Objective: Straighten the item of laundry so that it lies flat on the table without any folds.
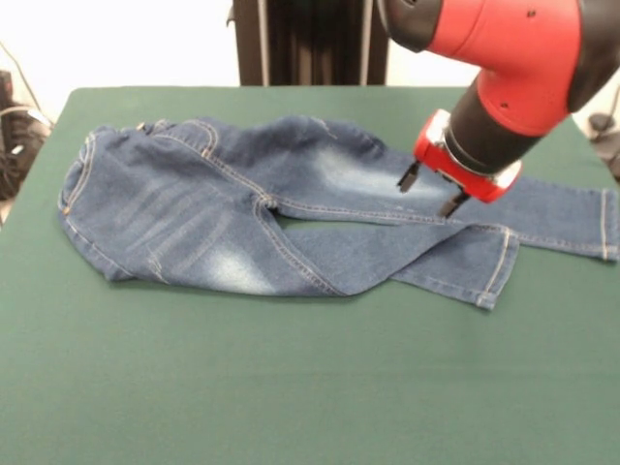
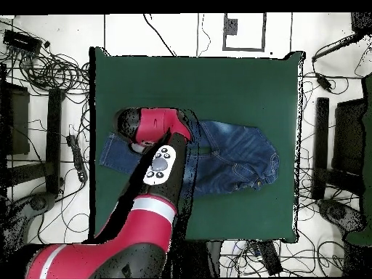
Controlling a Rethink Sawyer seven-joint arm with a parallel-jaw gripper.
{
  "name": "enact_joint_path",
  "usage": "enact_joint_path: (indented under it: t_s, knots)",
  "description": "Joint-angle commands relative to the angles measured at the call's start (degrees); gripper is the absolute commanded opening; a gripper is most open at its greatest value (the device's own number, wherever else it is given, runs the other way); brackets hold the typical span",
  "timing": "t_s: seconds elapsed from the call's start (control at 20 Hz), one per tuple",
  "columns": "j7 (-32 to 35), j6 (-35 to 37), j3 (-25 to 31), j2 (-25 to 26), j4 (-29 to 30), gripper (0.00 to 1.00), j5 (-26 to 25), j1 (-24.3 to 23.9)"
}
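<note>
The item of laundry [image 1: 242,208], a small pair of blue jeans, lies across the far half of the table [image 1: 291,387]. In the front view its waistband is at the left and its legs run right. The far leg reaches the right edge. The nearer leg ends shorter, and its cuff [image 1: 499,271] lies against the far leg. My gripper [image 1: 430,191] hangs open over the far leg near its middle, with nothing between the fingertips. I cannot tell whether they touch the denim. In the overhead view my arm hides the gripper and much of the jeans [image 2: 236,156] on the table [image 2: 218,80].
Cables and black equipment [image 2: 43,123] lie on the floor around the table in the overhead view. More cables show at the left edge [image 1: 15,136] of the front view.
</note>
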Motion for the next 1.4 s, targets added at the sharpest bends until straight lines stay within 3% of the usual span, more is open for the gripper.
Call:
enact_joint_path:
  t_s: [0.05,0.3,0.65,1.0,1.2,1.4]
  knots:
    - [15.15,4.11,1.92,2.25,-2.70,1.00,1.99,1.58]
    - [16.66,2.00,2.01,3.77,-3.40,1.00,2.26,2.69]
    - [19.04,-5.84,2.83,2.50,1.33,1.00,3.79,4.57]
    - [19.24,-9.41,3.85,-4.18,10.13,1.00,6.25,5.78]
    - [20.41,-7.38,2.09,-6.70,11.30,1.00,6.69,7.43]
    - [16.89,-8.23,2.12,-9.06,13.30,1.00,5.93,6.09]
